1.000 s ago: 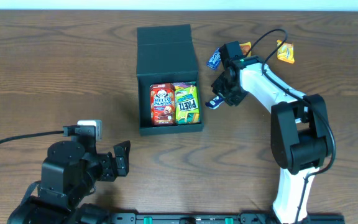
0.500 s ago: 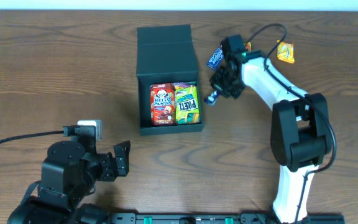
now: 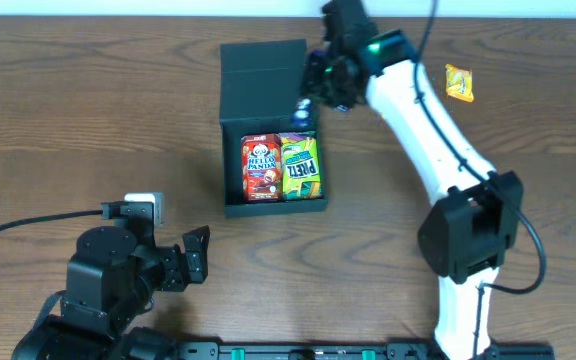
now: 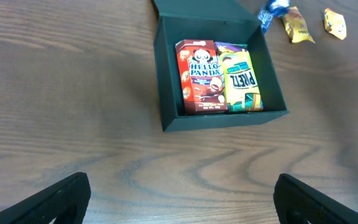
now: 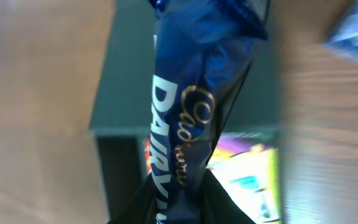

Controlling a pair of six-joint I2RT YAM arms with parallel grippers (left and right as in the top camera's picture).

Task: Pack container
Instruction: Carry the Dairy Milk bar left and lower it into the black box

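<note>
The container (image 3: 273, 208) is a dark square box with its flap lid (image 3: 263, 68) laid open behind it. Inside stand a red Hello Panda box (image 3: 261, 168) and a green Pretz box (image 3: 301, 165). My right gripper (image 3: 313, 92) is shut on a blue Dairy Milk packet (image 3: 305, 110) and holds it above the box's far right corner. In the right wrist view the packet (image 5: 191, 118) hangs from the jaws (image 5: 182, 199) over the lid (image 5: 123, 81). My left gripper (image 3: 196, 255) is open and empty in front of the container (image 4: 166, 81).
An orange candy (image 3: 459, 82) lies at the back right. The left wrist view shows another blue wrapper (image 4: 270, 12) and two yellow candies (image 4: 297, 25) right of the box's far corner. A white plug block (image 3: 145, 208) sits by the left arm.
My right gripper has lifted the blue packet and carried it left and back, from the table right of the box to above the box's far right corner. The left arm has not moved.
</note>
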